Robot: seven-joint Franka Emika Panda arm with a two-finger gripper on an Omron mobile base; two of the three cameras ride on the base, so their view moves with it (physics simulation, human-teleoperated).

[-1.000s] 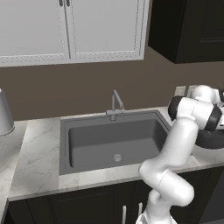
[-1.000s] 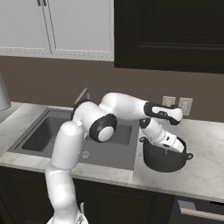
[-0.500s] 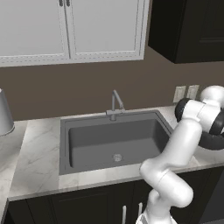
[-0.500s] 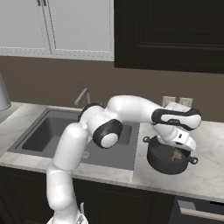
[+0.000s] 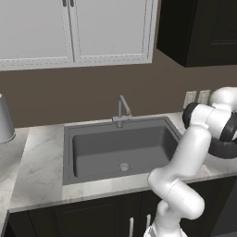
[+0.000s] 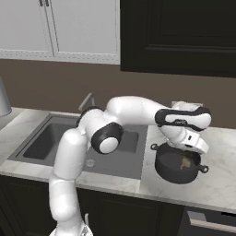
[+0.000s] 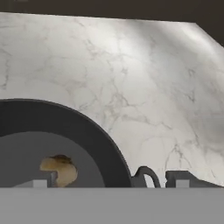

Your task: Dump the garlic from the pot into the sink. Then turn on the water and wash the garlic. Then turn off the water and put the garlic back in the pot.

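The black pot [image 6: 171, 169] stands on the marble counter right of the sink [image 6: 50, 138], and its dark rim [image 5: 223, 149] shows past my forearm in the left base view. The garlic [image 6: 185, 162] lies on the pot's floor as a small tan lump [image 7: 59, 169]. My gripper [image 6: 188, 152] hovers just above the pot's far side, open and holding nothing. In the hand view my gripper [image 7: 109, 183] has its tips wide apart, with the pot's rim [image 7: 103, 138] and a loop handle [image 7: 146, 175] between them. The sink [image 5: 92, 148] has a silver drain [image 5: 123, 166] and a thin faucet [image 5: 121, 109].
A grey metal vessel [image 5: 3, 118] stands at the far left of the counter [image 5: 37, 162]. Wall outlets [image 6: 184, 105] sit behind the pot. Bare marble [image 7: 131, 65] stretches beyond the pot. Cabinets hang above.
My gripper was shut low in the pot; it has opened and lifted a little toward the right. The garlic now lies loose on the pot's floor.
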